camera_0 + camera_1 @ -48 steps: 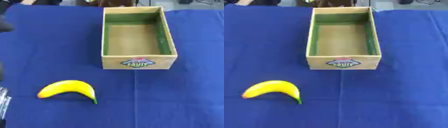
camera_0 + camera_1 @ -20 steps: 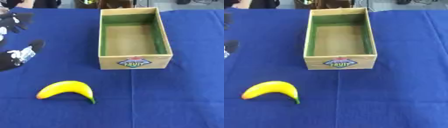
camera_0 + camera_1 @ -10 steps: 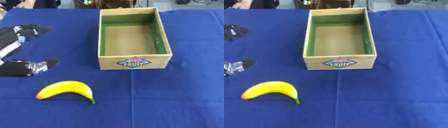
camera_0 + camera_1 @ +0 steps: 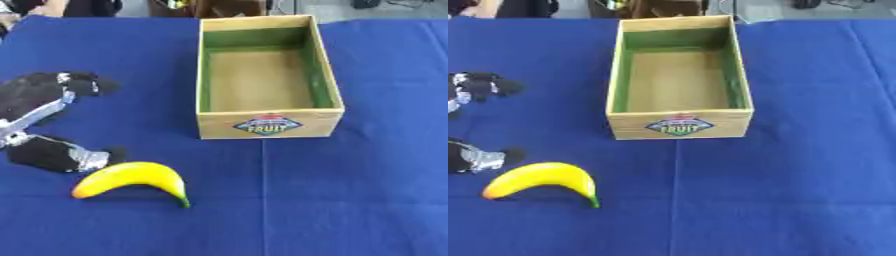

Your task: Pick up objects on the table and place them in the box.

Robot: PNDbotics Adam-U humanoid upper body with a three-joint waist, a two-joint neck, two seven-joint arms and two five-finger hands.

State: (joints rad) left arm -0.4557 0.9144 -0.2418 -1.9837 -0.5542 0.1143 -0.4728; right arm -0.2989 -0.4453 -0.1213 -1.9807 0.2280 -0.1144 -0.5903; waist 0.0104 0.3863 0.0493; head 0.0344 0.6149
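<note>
A yellow banana (image 4: pixel 133 177) lies on the blue tablecloth near the front left, its green stem pointing toward the front. My left hand (image 4: pixel 44 116) reaches in from the left, open, with its thumb just left of the banana's upper side and its fingers spread farther back; it is not touching the fruit. The wooden box (image 4: pixel 262 77) with a green inner lining and a "FRUIT" label stands at the middle back, with nothing inside. My right hand shows in neither view.
The blue cloth (image 4: pixel 367 190) covers the whole table. Dark shapes and a person's hand (image 4: pixel 17 7) show past the far edge at the top left.
My left hand has come down and forward from the left edge, drawing close to the banana. The banana and the box have not moved.
</note>
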